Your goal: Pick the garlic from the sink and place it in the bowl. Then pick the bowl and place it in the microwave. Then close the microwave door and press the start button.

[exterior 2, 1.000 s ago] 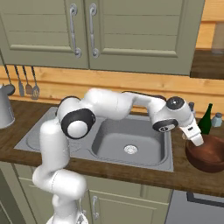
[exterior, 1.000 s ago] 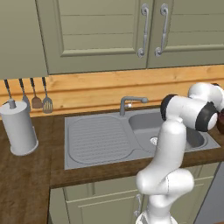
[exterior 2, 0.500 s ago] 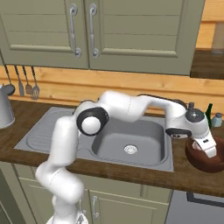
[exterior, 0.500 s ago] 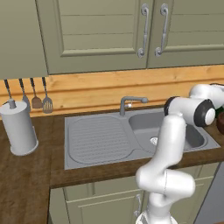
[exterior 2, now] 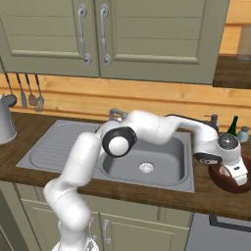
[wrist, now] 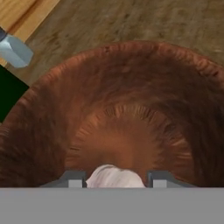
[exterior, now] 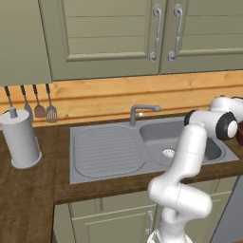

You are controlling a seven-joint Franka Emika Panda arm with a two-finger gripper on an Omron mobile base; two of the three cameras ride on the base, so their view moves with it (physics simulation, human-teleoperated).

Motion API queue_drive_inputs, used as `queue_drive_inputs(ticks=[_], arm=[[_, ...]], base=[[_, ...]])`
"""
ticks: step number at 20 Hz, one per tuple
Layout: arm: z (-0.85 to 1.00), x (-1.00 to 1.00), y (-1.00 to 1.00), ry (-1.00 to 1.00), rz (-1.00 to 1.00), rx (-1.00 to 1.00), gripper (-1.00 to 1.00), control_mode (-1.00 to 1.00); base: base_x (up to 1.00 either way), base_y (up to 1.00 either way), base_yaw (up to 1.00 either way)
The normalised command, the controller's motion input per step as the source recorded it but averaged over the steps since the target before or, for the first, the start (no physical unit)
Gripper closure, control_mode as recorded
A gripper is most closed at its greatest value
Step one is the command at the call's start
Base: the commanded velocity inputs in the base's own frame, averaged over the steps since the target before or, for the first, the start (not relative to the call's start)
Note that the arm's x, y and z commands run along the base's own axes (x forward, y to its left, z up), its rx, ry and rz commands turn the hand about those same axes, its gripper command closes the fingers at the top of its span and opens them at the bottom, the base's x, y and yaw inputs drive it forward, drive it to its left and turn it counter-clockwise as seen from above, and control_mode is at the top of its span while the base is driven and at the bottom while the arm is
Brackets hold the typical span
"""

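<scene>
We see the gripper (wrist: 115,178) right over the bowl (wrist: 131,127), looking straight down into its reddish-brown inside. The garlic (wrist: 114,178) sits pinched between the two fingertips (wrist: 73,178), pale pinkish lump, so the claw is narrowed onto it and holding it. We cannot tell whether the garlic touches the bowl floor.

In the right base view the arm reaches across the sink (exterior 2: 63,147) to the far right, with the gripper (exterior 2: 239,174) down at the bowl (exterior 2: 221,180), which stands on the wooden counter (exterior 2: 147,193) just beside the basin's right edge. Behind the bowl we see a green bottle (exterior 2: 233,126) and a small pale shaker (exterior 2: 242,134). The basin holds the silver drain (exterior 2: 146,167).

In the left base view the sink (exterior: 102,149) and its tap (exterior: 142,111) are mid-frame, a paper towel roll (exterior: 20,140) stands at left, and utensils (exterior: 40,102) hang on the wall.
</scene>
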Motion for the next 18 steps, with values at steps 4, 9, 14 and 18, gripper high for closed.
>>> queue_drive_inputs(ticks=[4, 9, 14, 18], arm=[[-0.21, 0.43, -0.03, 0.01, 0.00, 0.02, 1.00, -1.00], [-0.31, 0.05, 0.19, 0.00, 0.00, -0.01, -1.00, -1.00], [-0.01, -0.13, 0.28, -0.01, 0.00, 0.00, -1.00, -1.00], [0.08, 0.00, 0.18, 0.00, 0.00, 0.00, -1.00, -1.00]], base=[[0.00, 0.00, 0.00], [0.00, 0.00, 0.00], [0.00, 0.00, 0.00], [0.00, 0.00, 0.00]])
